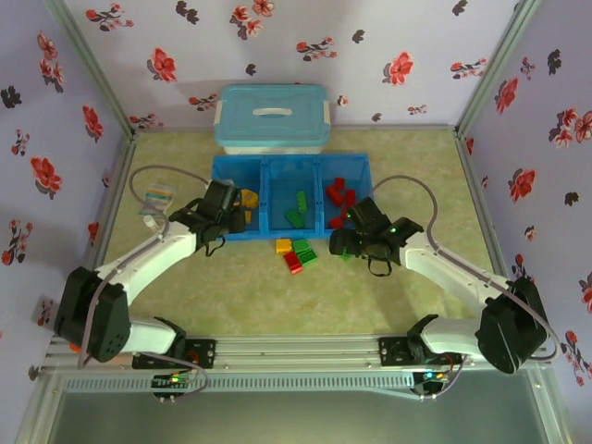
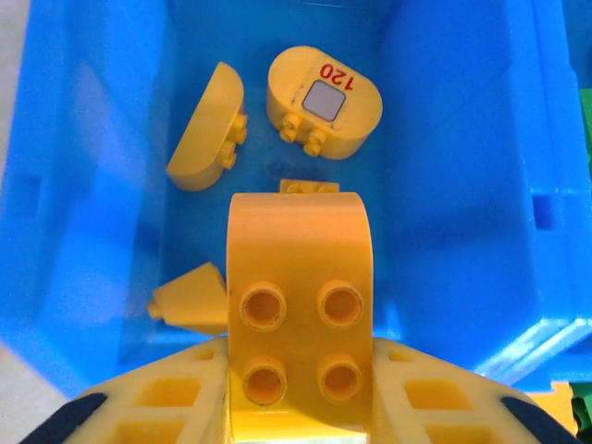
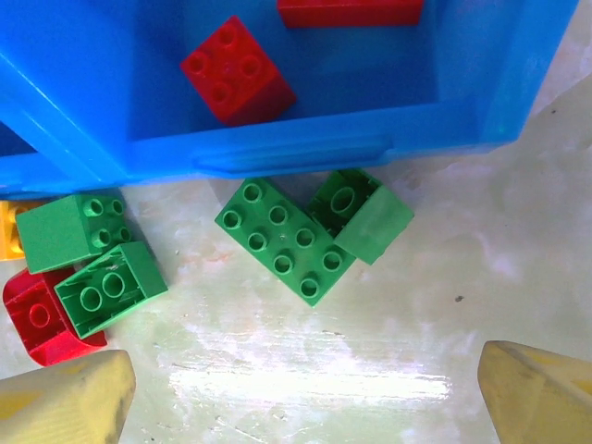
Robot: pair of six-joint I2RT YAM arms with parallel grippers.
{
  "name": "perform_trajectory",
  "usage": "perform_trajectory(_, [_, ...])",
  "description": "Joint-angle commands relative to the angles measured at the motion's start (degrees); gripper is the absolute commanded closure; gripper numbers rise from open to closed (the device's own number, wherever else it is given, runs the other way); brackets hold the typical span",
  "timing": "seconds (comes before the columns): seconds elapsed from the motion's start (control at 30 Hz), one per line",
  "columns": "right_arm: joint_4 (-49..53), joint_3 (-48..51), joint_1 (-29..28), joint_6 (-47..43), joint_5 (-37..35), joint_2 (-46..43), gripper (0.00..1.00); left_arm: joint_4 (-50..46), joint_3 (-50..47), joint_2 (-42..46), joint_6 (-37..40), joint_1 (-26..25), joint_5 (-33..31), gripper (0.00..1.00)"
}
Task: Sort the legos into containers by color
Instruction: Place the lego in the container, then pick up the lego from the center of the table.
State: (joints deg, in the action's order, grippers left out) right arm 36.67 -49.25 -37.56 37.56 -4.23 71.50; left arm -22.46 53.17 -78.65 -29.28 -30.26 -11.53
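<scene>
Left wrist view: the left fingers [image 2: 157,407] are clamped on a yellow arched brick [image 2: 298,268], held over the left compartment of the blue tray [image 2: 83,185], where other yellow bricks [image 2: 324,102] lie. The right fingers [image 3: 65,407] are spread wide, gripping nothing, above the table [image 3: 481,268]. Green bricks [image 3: 285,240] lie there just beside the tray's outer wall, with red bricks [image 3: 237,72] inside.
</scene>
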Motion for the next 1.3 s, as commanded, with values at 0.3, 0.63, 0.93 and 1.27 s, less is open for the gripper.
perform_trajectory(0.3, [-1.16, 1.44, -2.91, 1.84, -0.12, -0.88, 0.04, -0.81, 9.33, -6.95, 4.28, 3.63, 3.66, 0.28])
perform_trajectory(0.63, [-0.52, -2.56, -8.18, 0.1, -0.14, 2.74, 0.11, 0.12, 2.11, 5.18, 1.3, 2.68, 3.95, 0.31])
perform_trajectory(0.93, [0.84, -10.47, -16.12, -0.65, -1.07, 15.76, 0.13, -1.43, -6.48, 14.51, -0.79, 1.61, 3.89, 0.32])
perform_trajectory(1.27, [-0.63, -15.97, -19.26, 1.25, 1.15, 27.85, 0.18, -3.69, -13.13, 23.07, -1.9, 1.6, 3.11, 0.32])
